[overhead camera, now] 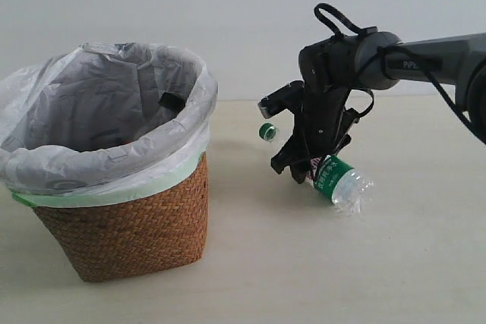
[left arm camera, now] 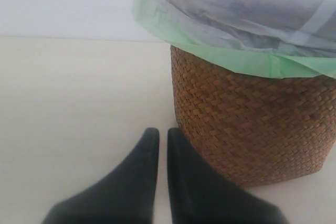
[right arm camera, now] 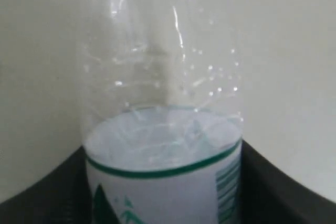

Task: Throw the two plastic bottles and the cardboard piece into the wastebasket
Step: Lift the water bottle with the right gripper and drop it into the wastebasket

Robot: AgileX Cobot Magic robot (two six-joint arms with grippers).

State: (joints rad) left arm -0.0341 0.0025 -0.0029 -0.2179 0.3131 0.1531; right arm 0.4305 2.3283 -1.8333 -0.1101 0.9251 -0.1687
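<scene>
My right gripper [overhead camera: 315, 168] is shut on the clear bottle with the green-white label [overhead camera: 342, 184], holding it as it lies on the table to the right of the wicker wastebasket [overhead camera: 129, 218]. Its green cap [overhead camera: 267, 131] points toward the basket. In the right wrist view the bottle [right arm camera: 163, 182] fills the space between the dark fingers of that gripper [right arm camera: 164, 156]. A small black cap [overhead camera: 171, 102] shows inside the basket's white liner; the rest of that bottle cannot be made out. The cardboard piece is out of view. My left gripper [left arm camera: 163, 137] is shut and empty, beside the basket [left arm camera: 252, 124].
The pale table [overhead camera: 319, 263] spreads in front of and to the right of the basket. A plain white wall stands behind. The bag liner [overhead camera: 99, 111] folds over the pale green rim band [left arm camera: 231, 59].
</scene>
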